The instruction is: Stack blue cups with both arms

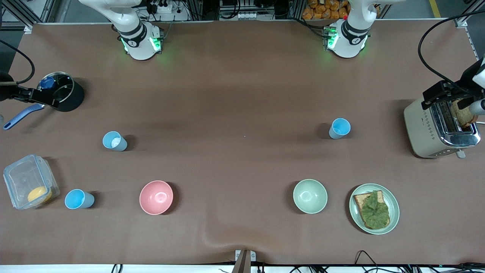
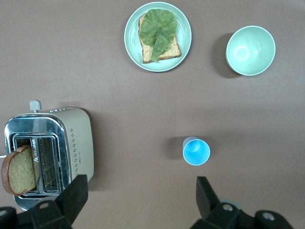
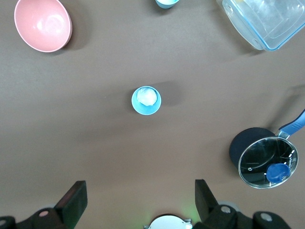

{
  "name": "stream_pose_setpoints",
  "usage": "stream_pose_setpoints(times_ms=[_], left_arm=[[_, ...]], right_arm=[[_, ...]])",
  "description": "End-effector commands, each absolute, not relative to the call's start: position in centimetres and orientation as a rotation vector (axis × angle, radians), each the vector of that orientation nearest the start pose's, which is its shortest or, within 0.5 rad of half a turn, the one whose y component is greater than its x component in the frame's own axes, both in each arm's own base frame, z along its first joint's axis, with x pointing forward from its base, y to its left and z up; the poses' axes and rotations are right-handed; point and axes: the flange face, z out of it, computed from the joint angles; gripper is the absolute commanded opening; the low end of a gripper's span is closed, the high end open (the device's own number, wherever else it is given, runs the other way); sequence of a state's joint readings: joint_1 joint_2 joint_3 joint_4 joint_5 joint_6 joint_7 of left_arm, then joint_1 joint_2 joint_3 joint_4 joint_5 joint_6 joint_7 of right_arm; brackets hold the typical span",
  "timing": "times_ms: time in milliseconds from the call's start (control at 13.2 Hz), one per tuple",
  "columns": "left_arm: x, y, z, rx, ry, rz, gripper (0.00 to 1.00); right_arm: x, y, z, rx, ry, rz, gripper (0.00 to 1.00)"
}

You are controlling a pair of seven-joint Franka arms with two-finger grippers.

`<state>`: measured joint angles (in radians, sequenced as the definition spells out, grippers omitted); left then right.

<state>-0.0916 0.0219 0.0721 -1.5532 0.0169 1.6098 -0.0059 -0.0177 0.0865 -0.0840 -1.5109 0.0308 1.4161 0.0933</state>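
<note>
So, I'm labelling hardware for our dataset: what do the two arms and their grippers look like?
Both arms are white and rounded, with black bands and green-glowing bases: left arm, right arm. The left gripper and right gripper each have two dark, blocky fingers with silver screws.

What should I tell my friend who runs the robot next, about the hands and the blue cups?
Left gripper: open, empty, up over the table near the toaster.
Right gripper: open, empty, up over its own end of the table.
Cups: three blue ones, all apart. Pale cup and bright cup sit toward the right arm's end; another bright cup toward the left arm's end.
Done: nothing stacked.
Left: pick up the cups, stack them.
</note>
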Motion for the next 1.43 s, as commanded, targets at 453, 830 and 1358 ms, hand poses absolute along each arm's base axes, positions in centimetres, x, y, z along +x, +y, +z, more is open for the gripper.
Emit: stream_pose_setpoints(times_ms=[453, 830, 1358], left_arm=[[56.51, -0.84, 62.86, -3.132, -0.009, -0.048, 1.00], [56.57, -1.11, 62.86, -3.132, -0.002, -0.051, 1.00], [56.57, -0.70, 62.78, -3.135, -0.014, -0.048, 1.00]], right_arm=[[55.43, -4.73, 59.56, -3.109, 0.306, 0.298, 1.00], [55.39, -4.73, 59.54, -3.109, 0.305, 0.302, 1.00], [55.35, -4.98, 59.54, -3.108, 0.310, 0.305, 1.00]])
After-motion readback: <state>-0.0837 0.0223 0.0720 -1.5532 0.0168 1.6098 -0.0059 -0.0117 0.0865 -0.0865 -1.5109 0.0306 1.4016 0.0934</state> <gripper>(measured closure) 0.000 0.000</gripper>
